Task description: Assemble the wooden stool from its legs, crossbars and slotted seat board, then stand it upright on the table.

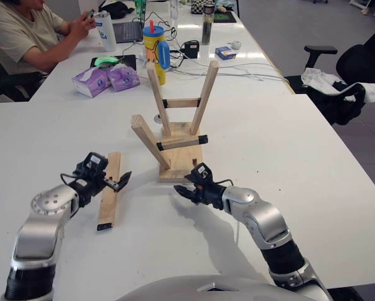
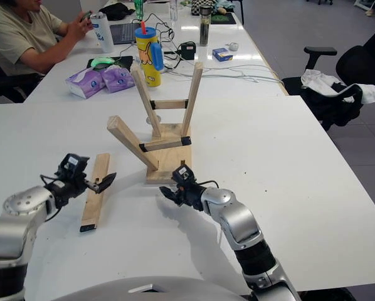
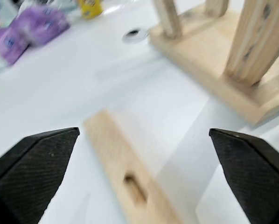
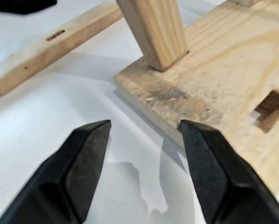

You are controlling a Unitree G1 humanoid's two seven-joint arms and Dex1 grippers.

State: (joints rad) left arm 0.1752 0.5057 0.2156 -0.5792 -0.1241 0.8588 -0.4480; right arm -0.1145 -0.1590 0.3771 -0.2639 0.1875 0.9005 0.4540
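Left tool (image 1: 121, 182) is spread wide and empty, hanging low over the loose leg (image 1: 110, 188) with a finger (image 3: 37, 172) on either side of the wood. From the wrist I see that leg's small hole (image 3: 134, 186) between the pads. I can't tell whether they touch the wood. The leg lies flat on the tabletop (image 1: 288, 157), just left of the stool (image 1: 178, 135), pointing away from me.

Right tool (image 1: 181, 190) is open too, at a moderate gap, gripping nothing. It sits low over the tabletop just short of the seat (image 1: 182, 164), its fingertips aimed at the near corner. Close, but I see bare white between pads and board.

Now the stool: it's upside down in the middle of the tabletop, seat flat on the surface, legs (image 1: 157, 100) in the air. Two far legs rise and splay apart toward their tops. A third, at the near left corner, leans out to the left. One of the crossbars (image 1: 182, 103) ties the far pair together partway up. Another runs lower, from the leaning leg toward the right, and I can't make out what its right end meets. On the seat's near side there's an open slot (image 4: 270, 105) with no leg in it.

Beyond the stool are tissue packs (image 1: 106, 78) and a yellow bottle (image 1: 155, 47), well apart from my tools.
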